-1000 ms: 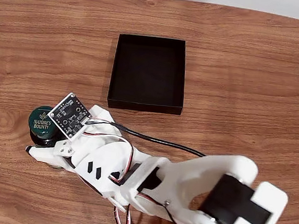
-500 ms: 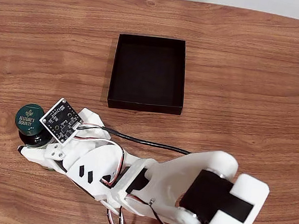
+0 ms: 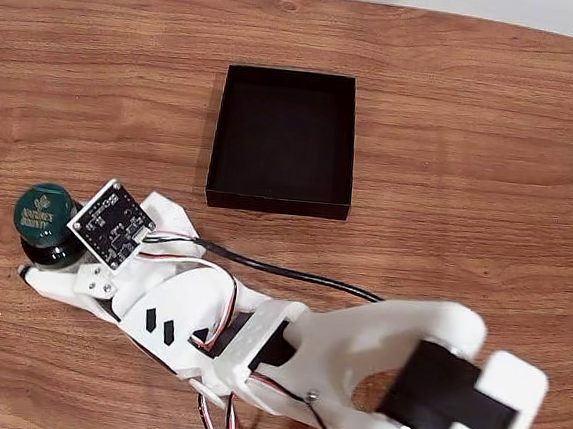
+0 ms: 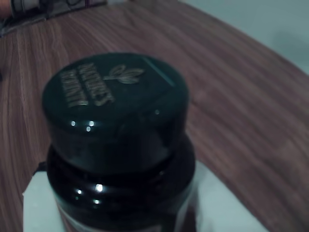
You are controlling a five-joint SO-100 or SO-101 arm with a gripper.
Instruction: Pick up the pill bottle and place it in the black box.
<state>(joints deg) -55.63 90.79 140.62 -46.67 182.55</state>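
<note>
I see the pill bottle (image 3: 43,215) upright at the left side of the table (image 3: 474,141) in the fixed view, well apart from the black box (image 3: 284,140), so I judge pickup is only starting and the carry and drop remain. My tool (image 3: 46,272) sits right against the bottle's base, and has it clamped. The box holds nothing that I can see.

Fixed view overhead looking down, wrist view close on pill bottle (image 4: 116,145), both sharing it (image 3: 43,215)
</note>
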